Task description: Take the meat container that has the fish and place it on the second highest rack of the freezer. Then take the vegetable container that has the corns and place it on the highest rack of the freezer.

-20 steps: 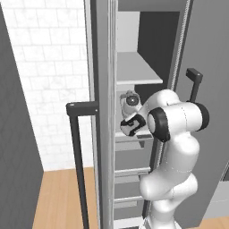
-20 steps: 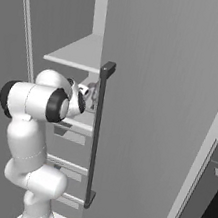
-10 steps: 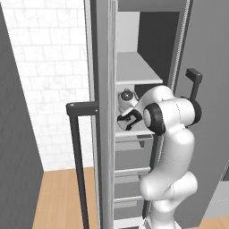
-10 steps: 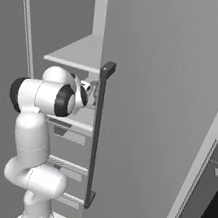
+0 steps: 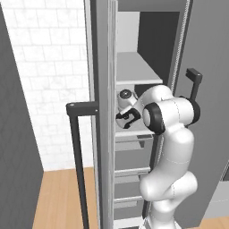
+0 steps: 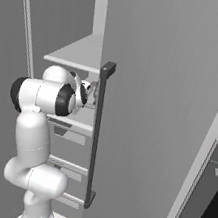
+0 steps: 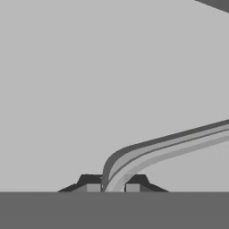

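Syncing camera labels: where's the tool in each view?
Left base view: tool at centre, just right of the door frame, under the upper shelf.
Right base view: tool left of centre, beside the black door handle, under the same shelf.
Hand view: tool at bottom centre, shut on a grey tray rim.
Shared landmark: that shelf, in both base views.

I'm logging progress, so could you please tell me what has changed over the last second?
The arm has folded in, carrying its hand deeper into the freezer, under the highest rack. The gripper stays shut on a tray rim. The freezer doors and shelves are unchanged.
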{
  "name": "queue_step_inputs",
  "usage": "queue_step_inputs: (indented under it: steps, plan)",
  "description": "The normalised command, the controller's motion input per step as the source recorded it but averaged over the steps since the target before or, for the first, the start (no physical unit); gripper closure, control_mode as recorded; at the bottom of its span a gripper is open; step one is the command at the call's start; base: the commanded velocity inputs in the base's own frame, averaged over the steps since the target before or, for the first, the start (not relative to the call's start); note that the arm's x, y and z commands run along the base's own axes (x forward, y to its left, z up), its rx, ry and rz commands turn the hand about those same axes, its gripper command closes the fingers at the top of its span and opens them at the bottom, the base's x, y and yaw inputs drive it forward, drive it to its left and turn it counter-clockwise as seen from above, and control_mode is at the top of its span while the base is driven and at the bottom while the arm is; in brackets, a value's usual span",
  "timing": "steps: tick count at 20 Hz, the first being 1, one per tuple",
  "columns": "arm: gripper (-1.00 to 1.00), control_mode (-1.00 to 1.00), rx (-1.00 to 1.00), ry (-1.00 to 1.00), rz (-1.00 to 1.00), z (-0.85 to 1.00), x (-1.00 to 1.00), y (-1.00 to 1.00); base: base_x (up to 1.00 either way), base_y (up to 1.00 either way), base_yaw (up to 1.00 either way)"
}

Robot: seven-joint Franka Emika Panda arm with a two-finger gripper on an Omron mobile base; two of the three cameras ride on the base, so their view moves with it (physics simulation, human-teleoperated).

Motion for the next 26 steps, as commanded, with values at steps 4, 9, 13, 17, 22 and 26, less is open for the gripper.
queue_step_inputs:
  steps: [4,9,13,17,22,26]
  plan:
    - [-1.00,-1.00,0.00,0.00,0.00,0.00,0.00,0.00,0.00,0.00,0.00]
    - [-1.00,-1.00,0.00,0.00,0.00,0.00,0.00,0.00,0.00,0.00,0.00]
    - [-1.00,-1.00,0.00,-0.02,0.00,0.00,-0.11,0.00,0.00,0.00,0.00]
    - [-1.00,-1.00,0.00,-0.22,0.00,0.00,-0.86,0.00,0.00,0.00,0.00]
    - [-1.00,-1.00,0.00,-0.21,-0.01,0.19,-0.82,0.00,0.00,0.00,0.00]
    - [-1.00,-1.00,0.00,-0.01,-0.07,0.91,-0.22,-0.05,0.00,0.00,0.00]
